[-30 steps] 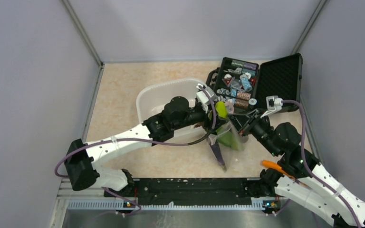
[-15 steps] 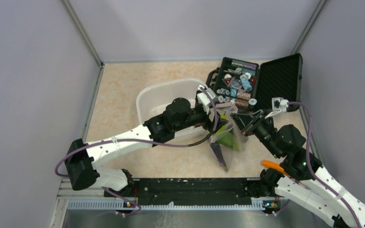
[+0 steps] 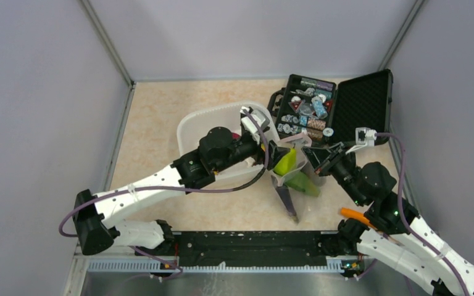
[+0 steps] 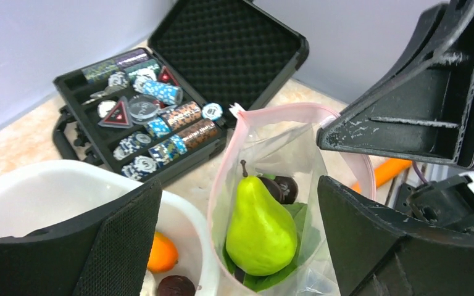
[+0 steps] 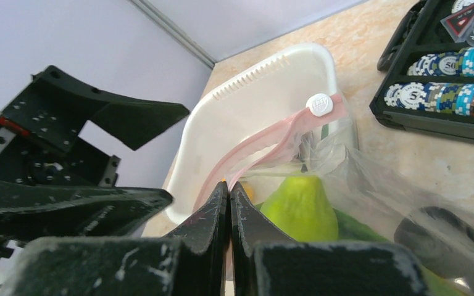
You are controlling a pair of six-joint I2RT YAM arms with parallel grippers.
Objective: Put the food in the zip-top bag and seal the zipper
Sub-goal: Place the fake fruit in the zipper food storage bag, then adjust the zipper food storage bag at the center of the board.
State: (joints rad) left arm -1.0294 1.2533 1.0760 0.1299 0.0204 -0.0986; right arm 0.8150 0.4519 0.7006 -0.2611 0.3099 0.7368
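The white tub (image 4: 68, 169) on the left contains an orange fruit (image 4: 160, 251). Just beside it stands the zip-top bag (image 4: 271, 145), mouth open, containing a green pear (image 4: 259, 225); the left gripper (image 4: 239, 185) faces it with its jaws wide apart and grasps nothing. The right gripper (image 5: 229, 192) is clenched on the pink zipper (image 5: 265, 140) at the bag's mouth, with the black case (image 4: 222, 49) lying open farther right.
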